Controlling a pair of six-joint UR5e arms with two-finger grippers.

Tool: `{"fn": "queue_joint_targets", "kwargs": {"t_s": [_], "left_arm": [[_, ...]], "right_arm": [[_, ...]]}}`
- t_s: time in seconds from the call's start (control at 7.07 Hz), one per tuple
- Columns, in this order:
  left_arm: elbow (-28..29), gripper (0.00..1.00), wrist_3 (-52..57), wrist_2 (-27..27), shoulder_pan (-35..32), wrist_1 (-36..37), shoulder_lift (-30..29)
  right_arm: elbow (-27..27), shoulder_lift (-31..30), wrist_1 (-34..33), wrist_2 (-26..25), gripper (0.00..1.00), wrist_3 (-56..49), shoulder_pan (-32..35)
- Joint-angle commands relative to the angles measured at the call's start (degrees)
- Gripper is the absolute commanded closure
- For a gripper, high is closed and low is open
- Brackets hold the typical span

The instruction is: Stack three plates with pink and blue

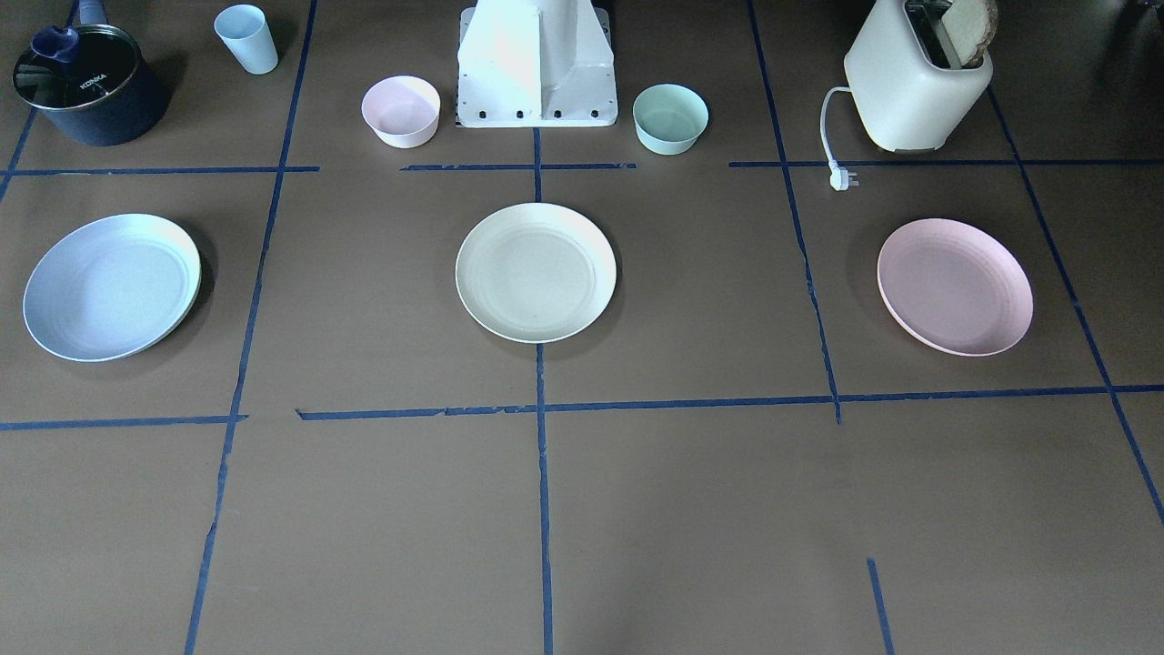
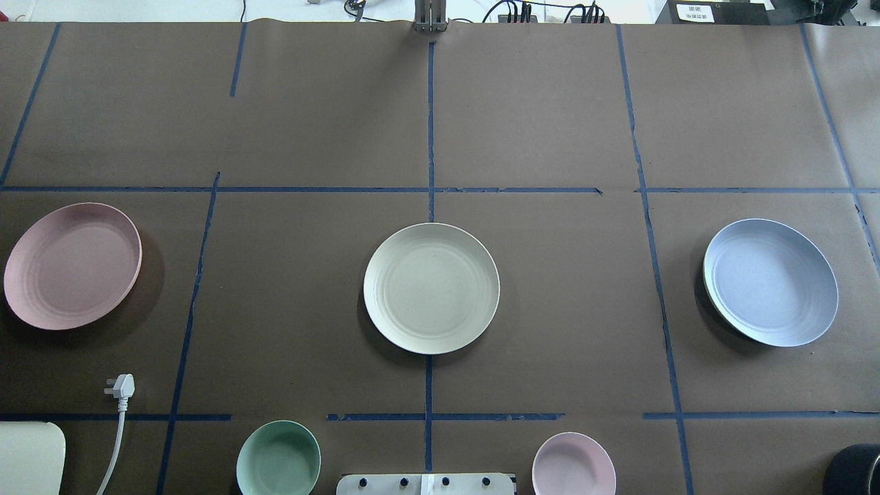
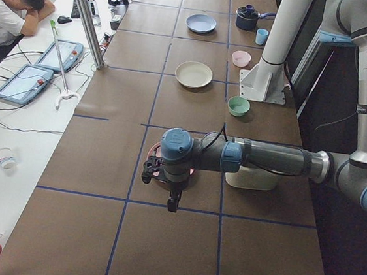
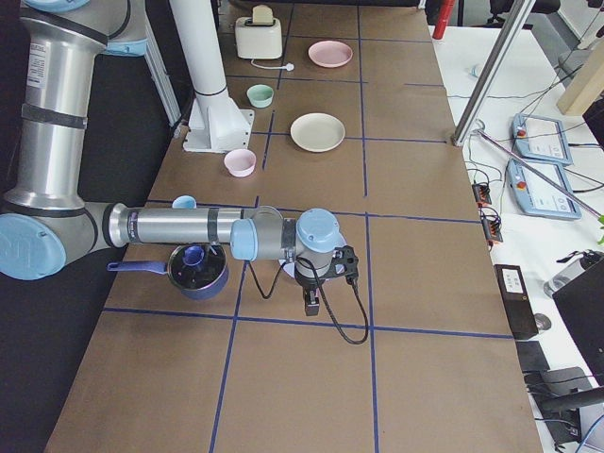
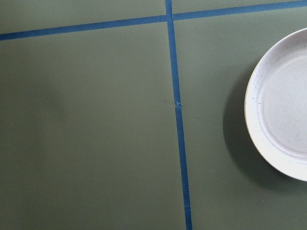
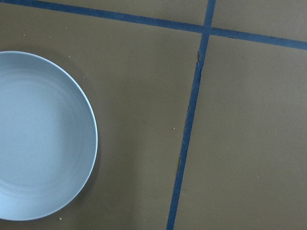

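The three plates lie flat and apart in one row across the middle of the desk [image 1: 691,509], none stacked on another. The cream plate [image 2: 431,287] sits at the centre, on the blue tape line that runs out from the robot's base [image 1: 536,68]. The pink plate [image 2: 72,265] lies well off to the robot's left, and the blue plate [image 2: 770,282] well off to its right.

The left claw [image 3: 172,205] shows only in the left side view. It hangs pointing down from the near arm's wrist, over the spot where the pink plate lies. From there I cannot tell whether it is spread or pressed together. The left wrist camera shows the pink plate at its right edge and no fingers. The right claw [image 4: 311,304] shows only in the right side view, pointing down on the blue plate's side of the desk. Its state cannot be told either.

Closer to the robot, a small pink bowl [image 1: 401,110] and a mint-green bowl [image 1: 670,117] stand on either side of the base. On the robot's right, at the desk's edge, are a light blue cup [image 1: 246,38] and a dark lidded pot [image 1: 91,84]. On its left stands a cream toaster [image 1: 914,86] with a slice of bread in its slot, and its plug [image 1: 843,179] lies loose on the desk.
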Motion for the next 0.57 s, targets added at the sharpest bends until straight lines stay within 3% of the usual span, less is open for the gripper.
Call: {"fn": "queue_joint_targets", "kwargs": {"t_s": [0.0,0.42], "left_arm": [[-0.44,0.0,0.0,0.0,0.26,0.09,0.0],[-0.53,0.0,-0.26,0.09,0.88,-1.39,-1.57]], "right_arm": [[0.03,-0.03,0.0,0.0,0.0,-0.01,0.0],[0.21,0.05,0.0,0.0,0.0,-0.01,0.0]]}}
